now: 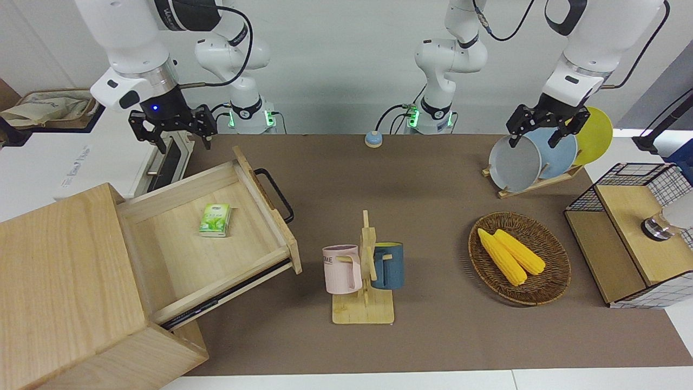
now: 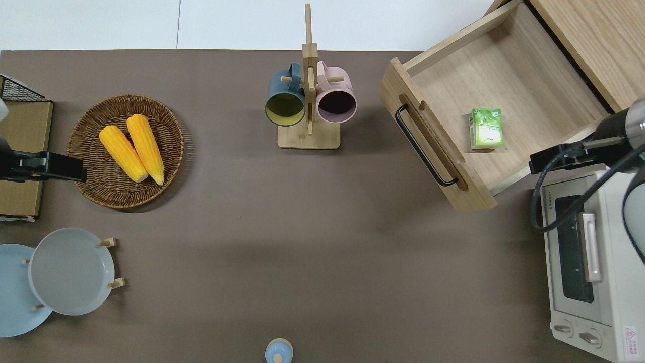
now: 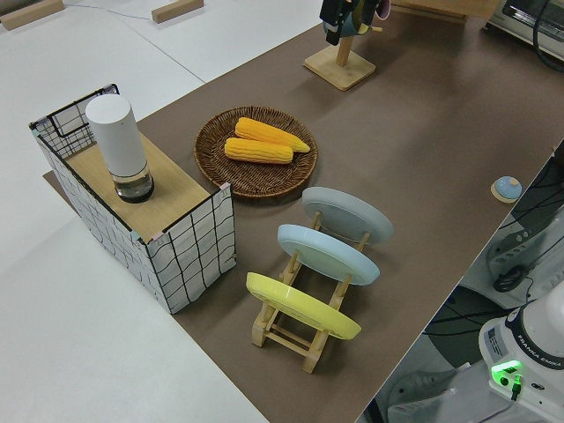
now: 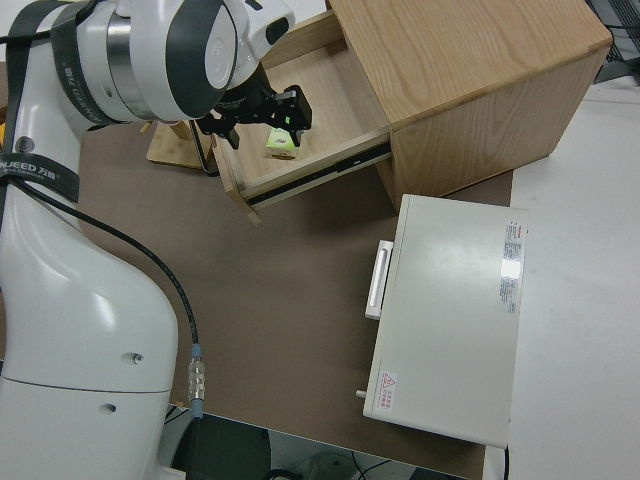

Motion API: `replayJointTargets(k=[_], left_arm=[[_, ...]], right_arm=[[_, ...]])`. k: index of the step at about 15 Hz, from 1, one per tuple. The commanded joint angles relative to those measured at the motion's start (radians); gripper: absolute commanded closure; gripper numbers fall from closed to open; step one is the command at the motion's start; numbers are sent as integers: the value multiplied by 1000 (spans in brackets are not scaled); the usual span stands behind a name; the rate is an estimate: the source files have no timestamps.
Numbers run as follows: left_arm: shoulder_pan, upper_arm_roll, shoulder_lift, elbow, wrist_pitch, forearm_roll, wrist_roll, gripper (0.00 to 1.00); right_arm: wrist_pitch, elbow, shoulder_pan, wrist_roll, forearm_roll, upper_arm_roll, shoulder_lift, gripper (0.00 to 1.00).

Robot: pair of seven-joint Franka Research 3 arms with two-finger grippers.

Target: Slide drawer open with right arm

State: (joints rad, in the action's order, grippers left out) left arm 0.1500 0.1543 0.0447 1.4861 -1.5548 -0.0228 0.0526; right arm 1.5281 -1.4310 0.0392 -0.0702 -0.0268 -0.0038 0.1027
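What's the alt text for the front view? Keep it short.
The pale-wood drawer stands pulled well out of its cabinet, with a green packet inside, and the right gripper hangs open, up off the black handle. The left arm is parked.

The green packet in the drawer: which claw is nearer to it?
Right. The right claw hangs by the open drawer's edge near the green packet; the left claw is parked.
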Motion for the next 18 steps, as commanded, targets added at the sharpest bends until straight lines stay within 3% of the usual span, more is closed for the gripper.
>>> replayJointTargets(k=[1, 5, 6, 9, 12, 18], left_arm=[[17, 16, 12, -20, -1, 15, 6, 2], [17, 16, 12, -20, -1, 14, 6, 5], [17, 16, 12, -20, -1, 15, 6, 5], [17, 16, 12, -20, -1, 14, 6, 5], [17, 16, 12, -20, -1, 14, 6, 2], [17, 16, 12, -20, -1, 15, 6, 5]], right_arm=[[61, -95, -9, 4, -61, -2, -37, 13], [63, -103, 68, 6, -45, -117, -35, 13], [64, -100, 73, 10, -47, -125, -34, 13], [87, -97, 62, 10, -42, -125, -31, 13], [81, -97, 45, -43, 34, -123, -29, 13], [78, -94, 50, -19, 76, -123, -26, 13]])
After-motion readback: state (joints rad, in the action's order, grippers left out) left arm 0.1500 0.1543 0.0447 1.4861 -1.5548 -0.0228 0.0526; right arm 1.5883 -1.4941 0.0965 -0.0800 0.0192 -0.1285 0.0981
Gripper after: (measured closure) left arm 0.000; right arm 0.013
